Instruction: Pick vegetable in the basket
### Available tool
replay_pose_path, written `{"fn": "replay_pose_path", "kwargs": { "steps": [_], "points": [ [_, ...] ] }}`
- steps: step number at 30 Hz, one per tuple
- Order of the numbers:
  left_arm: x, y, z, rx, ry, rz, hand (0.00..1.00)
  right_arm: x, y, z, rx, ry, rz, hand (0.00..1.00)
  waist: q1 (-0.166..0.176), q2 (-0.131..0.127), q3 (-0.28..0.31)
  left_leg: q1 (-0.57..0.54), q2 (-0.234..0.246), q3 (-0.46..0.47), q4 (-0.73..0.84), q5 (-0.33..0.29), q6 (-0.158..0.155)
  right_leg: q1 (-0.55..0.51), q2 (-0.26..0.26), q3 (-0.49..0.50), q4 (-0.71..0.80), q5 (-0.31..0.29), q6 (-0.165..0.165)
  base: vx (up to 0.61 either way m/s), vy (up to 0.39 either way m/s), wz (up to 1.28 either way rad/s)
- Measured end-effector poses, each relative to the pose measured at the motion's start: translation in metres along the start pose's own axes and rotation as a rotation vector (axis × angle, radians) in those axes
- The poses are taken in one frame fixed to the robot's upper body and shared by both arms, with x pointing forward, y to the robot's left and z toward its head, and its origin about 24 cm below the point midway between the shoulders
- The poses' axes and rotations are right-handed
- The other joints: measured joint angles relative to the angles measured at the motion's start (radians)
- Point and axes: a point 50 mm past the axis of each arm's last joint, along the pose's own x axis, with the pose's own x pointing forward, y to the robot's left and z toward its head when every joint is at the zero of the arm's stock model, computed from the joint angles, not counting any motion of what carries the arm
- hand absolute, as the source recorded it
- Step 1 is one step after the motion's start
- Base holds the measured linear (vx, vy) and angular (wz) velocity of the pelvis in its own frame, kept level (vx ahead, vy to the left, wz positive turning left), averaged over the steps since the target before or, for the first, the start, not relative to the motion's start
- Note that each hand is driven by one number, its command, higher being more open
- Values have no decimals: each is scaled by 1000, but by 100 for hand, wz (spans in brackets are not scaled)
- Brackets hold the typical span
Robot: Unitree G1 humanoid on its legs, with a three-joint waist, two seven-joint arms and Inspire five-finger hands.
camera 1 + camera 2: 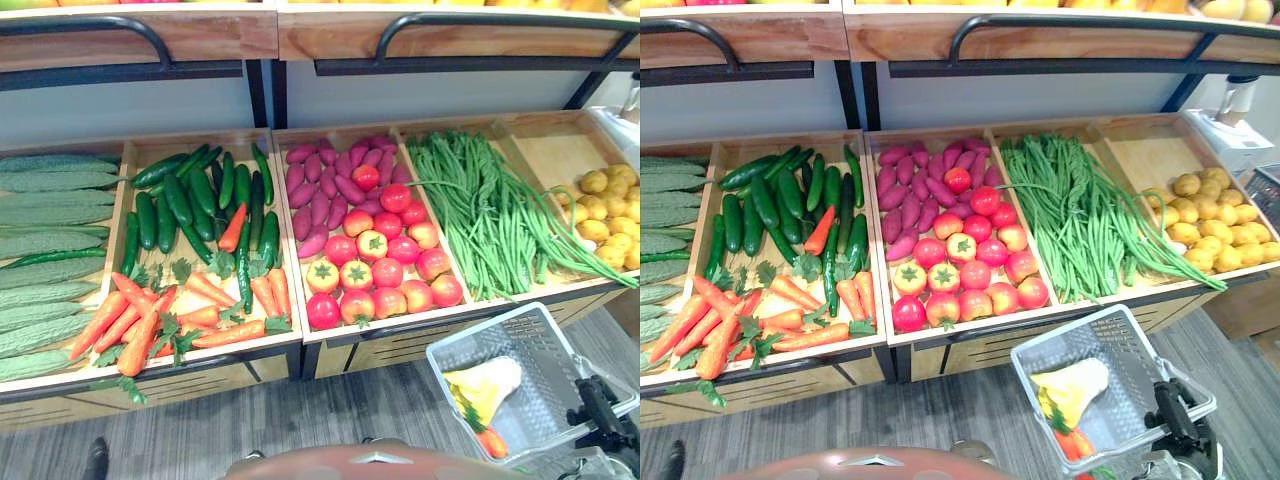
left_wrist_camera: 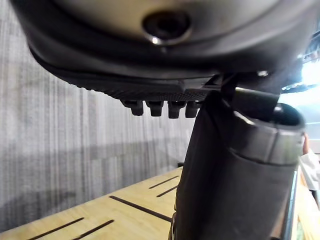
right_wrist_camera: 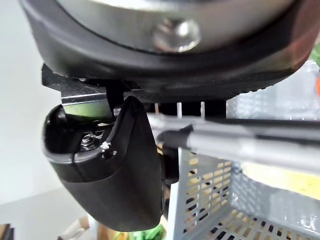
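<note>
Nearest, low on the right: grey perforated plastic basket (image 1: 470,355), handle clamped in the curled fingers of the right hand (image 1: 603,412); held a pale yellow vegetable (image 1: 487,385) and a small carrot (image 1: 491,442). Beyond and leftward, in wooden bins (image 1: 400,323): glossy round tomatoes (image 1: 387,272), slim green beans (image 1: 480,220), tapered carrots (image 1: 150,320) (long axes slanting toward the front rim), smooth cucumbers (image 1: 190,200). Judged the left hand (image 2: 150,82) nearer those; it was open and empty.

Left hand (image 2: 165,60); slotted wooden panel (image 2: 115,215) past it, grey striped surface (image 2: 60,140) beyond.
</note>
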Motion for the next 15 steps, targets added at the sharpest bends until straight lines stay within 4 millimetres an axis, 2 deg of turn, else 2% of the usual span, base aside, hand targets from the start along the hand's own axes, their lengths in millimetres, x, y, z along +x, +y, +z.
{"fn": "replay_pose_path", "kwargs": {
  "steps": [8, 15],
  "points": [
    [-10, -10, -26, 113, 83, -97, 100, -7, -2, -48, -4, 182, -29, 0, 13, 34, 32, 19, -2, -13, -12, -1, -2, 19, -4, -23, 11, -11, -1, 28, -1, 5],
    [-21, -22, -43, 207, 132, -212, 100, -15, 0, -69, 24, 243, -36, 0, 19, 33, 36, 47, -24, -21, -40, 8, 3, 33, -18, -32, 25, -29, 8, -9, 11, 4]
  ]
}}
